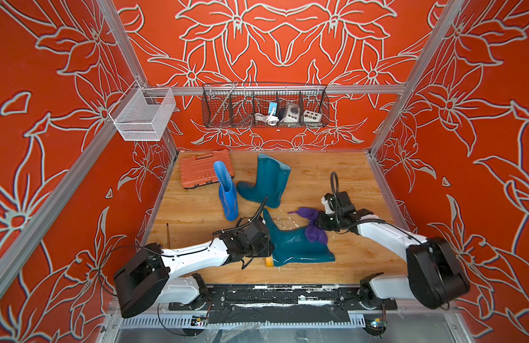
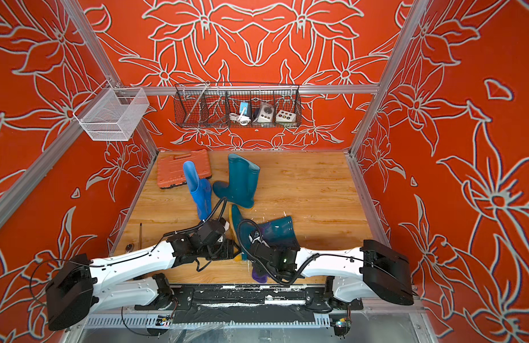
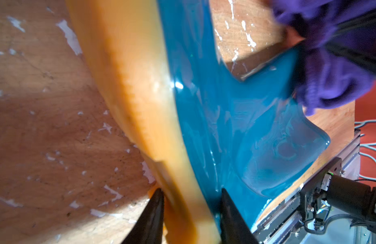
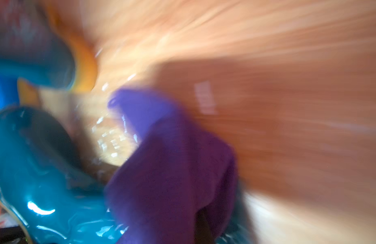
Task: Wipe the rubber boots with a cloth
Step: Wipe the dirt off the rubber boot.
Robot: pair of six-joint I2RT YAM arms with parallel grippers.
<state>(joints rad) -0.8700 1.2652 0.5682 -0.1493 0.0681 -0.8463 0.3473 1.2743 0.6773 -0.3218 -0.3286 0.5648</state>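
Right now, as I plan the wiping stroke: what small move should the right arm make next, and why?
Probably draw the cloth nearer, across the shaft of the lying teal boot: the right gripper holds it bunched at the shaft's far edge, and the left gripper clamps the sole.

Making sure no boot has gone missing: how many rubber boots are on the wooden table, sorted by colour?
Bright blue: 1, the blue boot
Dark teal: 2, the far teal boot and the near teal boot
Total: 3
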